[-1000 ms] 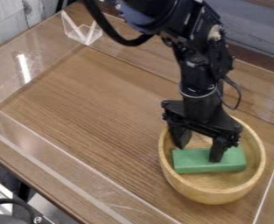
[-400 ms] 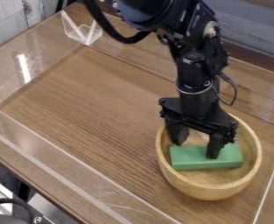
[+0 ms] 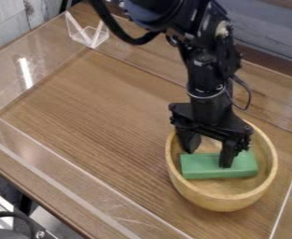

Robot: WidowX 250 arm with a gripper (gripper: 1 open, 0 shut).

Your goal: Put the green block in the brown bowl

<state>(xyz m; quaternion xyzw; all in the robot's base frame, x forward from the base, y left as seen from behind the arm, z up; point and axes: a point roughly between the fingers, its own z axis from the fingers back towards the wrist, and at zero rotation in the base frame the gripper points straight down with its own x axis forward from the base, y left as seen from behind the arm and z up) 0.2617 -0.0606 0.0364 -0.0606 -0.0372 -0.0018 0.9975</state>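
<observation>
The green block [image 3: 220, 167] lies flat inside the brown bowl [image 3: 226, 196], which sits at the table's near right. My gripper [image 3: 211, 149] hangs straight above the bowl, fingers spread wide and pointing down. The fingertips sit just over the block's left half, with nothing held between them. Part of the block's top edge is hidden behind the fingers.
A wooden table [image 3: 98, 103] is enclosed by low clear plastic walls [image 3: 36, 154]. A clear plastic stand [image 3: 86, 33] sits at the back left. The black arm [image 3: 198, 47] reaches in from the top.
The gripper has moved slightly back and left along with the bowl. The block has shifted with them.
</observation>
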